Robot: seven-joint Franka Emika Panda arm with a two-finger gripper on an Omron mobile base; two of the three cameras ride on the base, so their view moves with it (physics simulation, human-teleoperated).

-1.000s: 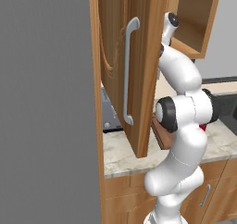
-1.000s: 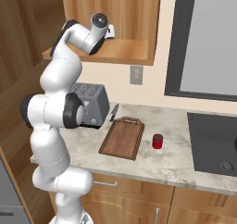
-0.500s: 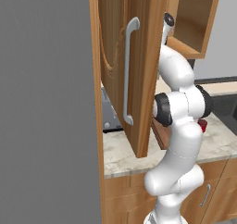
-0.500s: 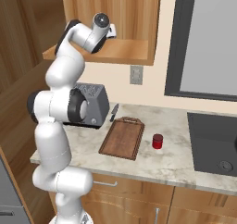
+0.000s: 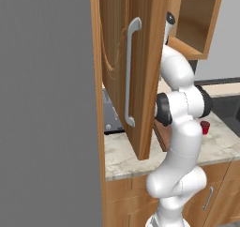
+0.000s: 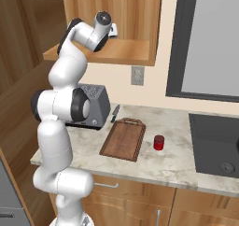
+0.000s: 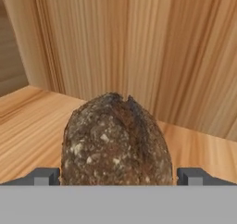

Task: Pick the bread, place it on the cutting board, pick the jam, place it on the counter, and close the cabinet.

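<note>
The bread, a dark speckled lump, sits on the shelf inside the open cabinet. My gripper is open, and its fingertips flank the loaf low on both sides without squeezing it. In the right base view the gripper reaches into the cabinet above the shelf. The cabinet door stands swung wide open. The cutting board lies bare on the counter. The red jam stands just right of the board, also seen as the jam past my arm.
A grey toaster stands behind my arm's elbow, with a knife lying beside it. A dark sink is set into the counter's right end. The open door blocks the middle of the left base view.
My arm's elbow has swung a little and the hand has edged slightly further in at the shelf. The jaws have stayed wide apart.
</note>
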